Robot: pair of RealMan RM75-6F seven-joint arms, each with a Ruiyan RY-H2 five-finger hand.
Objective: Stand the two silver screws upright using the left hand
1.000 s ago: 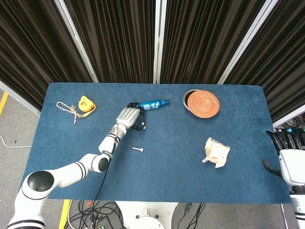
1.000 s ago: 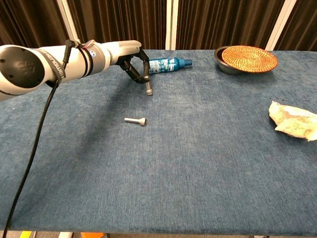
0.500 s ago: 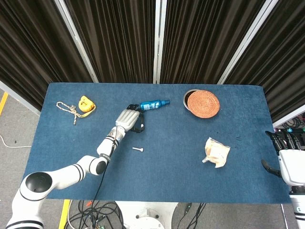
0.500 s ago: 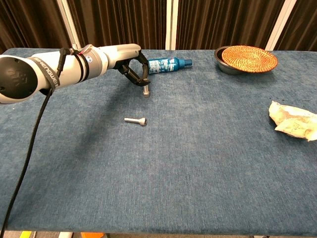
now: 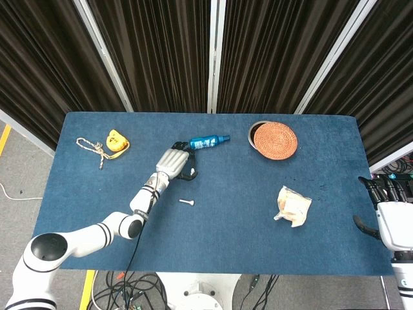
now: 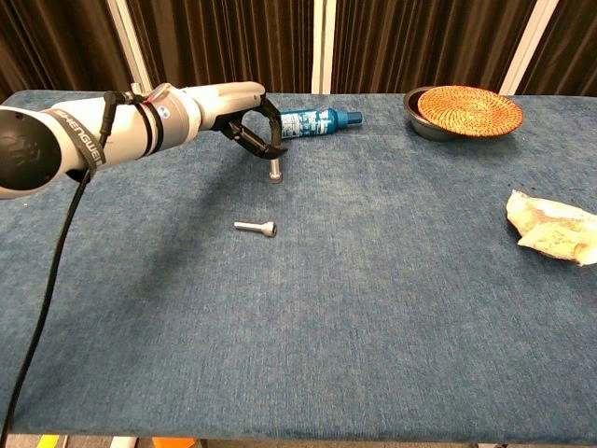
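One silver screw stands upright on the blue table, its head down on the cloth. My left hand reaches over it from the left, and its dark fingertips hover just above the screw's top end. From the head view the left hand covers that screw. The second silver screw lies flat on its side a little nearer to me, apart from the hand; it is also seen from above as the lying screw. My right hand hangs beyond the table's right edge, fingers spread and holding nothing.
A blue bottle lies just behind the left hand. A dark bowl under a wicker lid sits at the back right, a crumpled packet at the right. A yellow tape measure and a rope lie at the far left.
The left hand shifted slightly left and toward me with the screw, which now stands on the cloth. The lying screw and the right hand have not moved.
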